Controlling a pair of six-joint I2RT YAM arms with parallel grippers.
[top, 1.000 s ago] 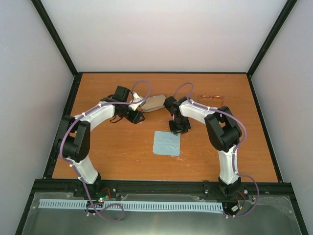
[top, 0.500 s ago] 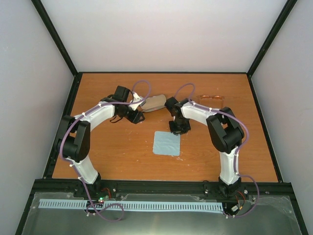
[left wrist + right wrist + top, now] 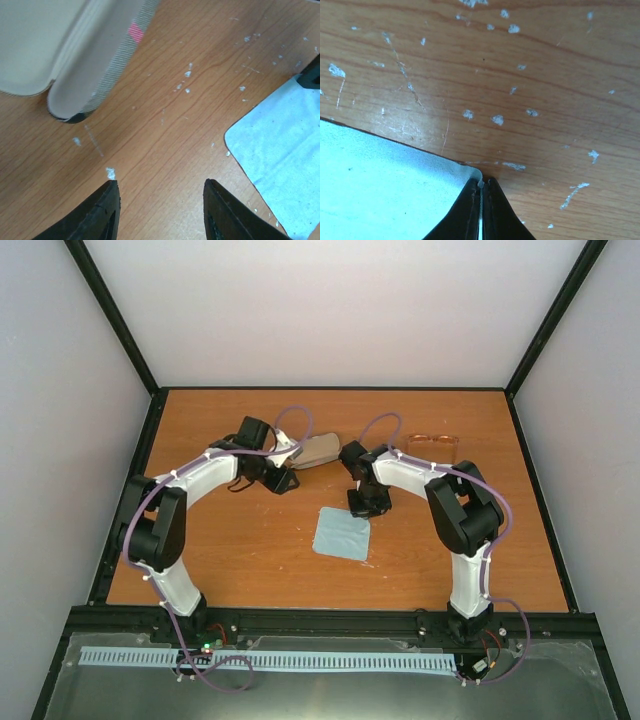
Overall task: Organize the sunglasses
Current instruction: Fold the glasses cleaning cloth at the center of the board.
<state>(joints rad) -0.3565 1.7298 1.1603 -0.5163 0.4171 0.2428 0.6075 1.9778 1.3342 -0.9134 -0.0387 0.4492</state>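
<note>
My right claw [image 3: 481, 200] pinches the light blue square cloth [image 3: 380, 190] at its one o'clock corner; my left claw [image 3: 160, 210] hangs spread, the striped brown oval case [image 3: 107, 65] at eleven o'clock.

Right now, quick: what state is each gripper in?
The left gripper is open and empty.
The right gripper is shut on a corner of the blue cloth.
</note>
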